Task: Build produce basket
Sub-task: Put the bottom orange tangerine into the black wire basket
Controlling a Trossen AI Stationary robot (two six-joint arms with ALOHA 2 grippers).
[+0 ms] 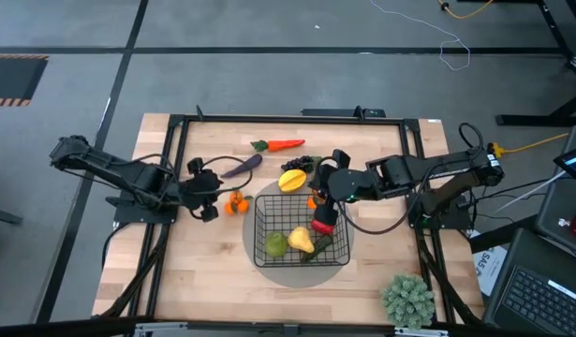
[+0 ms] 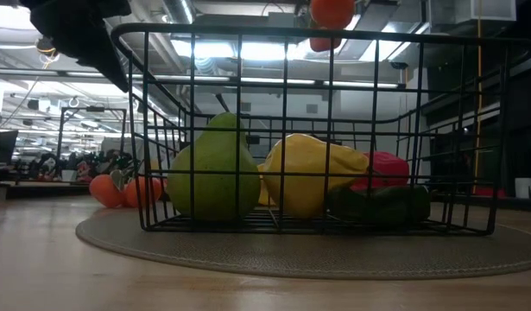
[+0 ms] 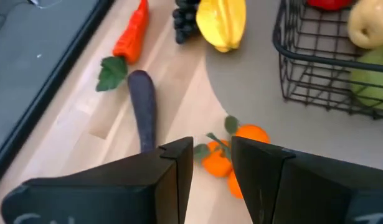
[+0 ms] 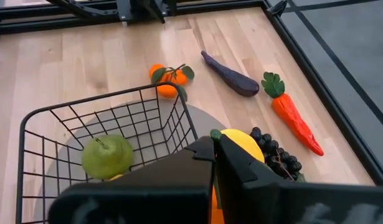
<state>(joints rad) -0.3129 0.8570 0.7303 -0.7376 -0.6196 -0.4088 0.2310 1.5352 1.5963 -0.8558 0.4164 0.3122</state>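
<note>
The basket (image 1: 302, 234) on the bench already holds several produce pieces. The left gripper (image 1: 210, 198), jaws spread, hovers beside the tangerines (image 1: 236, 203); next: descend and pinch. The right gripper (image 1: 320, 192) waits, jaws pressed together.

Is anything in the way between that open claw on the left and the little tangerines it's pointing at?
Nothing visible is. The left gripper hangs open just short of the tangerines, with only bare table between them. The eggplant lies off to one side, and the basket stands beyond them, not in between.
</note>
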